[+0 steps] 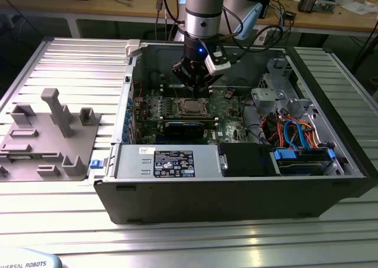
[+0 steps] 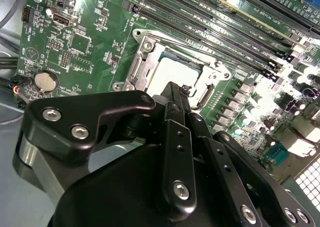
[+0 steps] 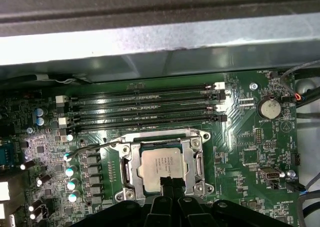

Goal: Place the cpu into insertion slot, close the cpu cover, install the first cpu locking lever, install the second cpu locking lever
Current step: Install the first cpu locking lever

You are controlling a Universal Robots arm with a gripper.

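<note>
Gripper (image 3: pixel 170 184) fingertips pressed together, grasping nothing, over cpu (image 3: pixel 162 166) seated under closed cpu cover (image 3: pixel 127 164). Locking lever (image 3: pixel 92 148) unlatched; hook it squarely, press steadily.

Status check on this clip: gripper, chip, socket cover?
Gripper low over the socket. Silver-grey square cpu seated in the metal-rimmed insertion slot. Silvery frame cpu cover down around it. Thin wire lever raised alongside.

Ribbed metal table (image 1: pixel 53 215) carries open computer case (image 1: pixel 236 191) and grey fixture (image 1: pixel 47 138).
</note>
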